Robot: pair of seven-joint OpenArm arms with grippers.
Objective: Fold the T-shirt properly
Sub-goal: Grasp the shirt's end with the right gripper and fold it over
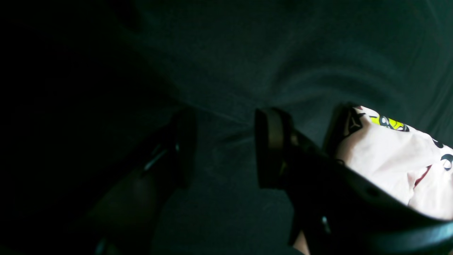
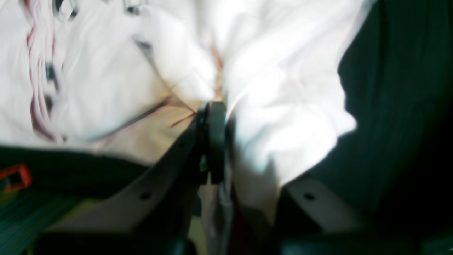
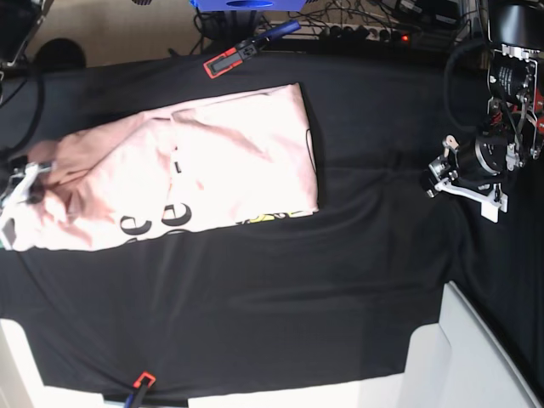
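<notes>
table cloth (image 3: 280, 280): black, wrinkled, under both my arms; bare cloth directly below my left gripper.
T-shirt (image 3: 178, 183): pale pink, partly folded, lying flat ahead of my right gripper and well apart from my left one. Black lettering and a bit of yellow graphic show along its near edge.
right gripper (image 2: 214, 141): at the bunched end of the shirt, jaws pressed together on a fold of pink fabric. Cloth gathers into the pinch and fans out beyond my fingertips. View is blurred, so I can't tell how many layers I've caught.
left gripper (image 1: 226, 148): jaws spread, nothing between them, hovering over black cloth. A printed corner of the shirt lies well away from my fingers.
step: my read is mid-fold, right arm carrying the gathered end.
next: probably carry that end over the body and lay it flat; keep the pinch firm, move low and even so the layers don't slump. Left could pin the printed edge.
</notes>
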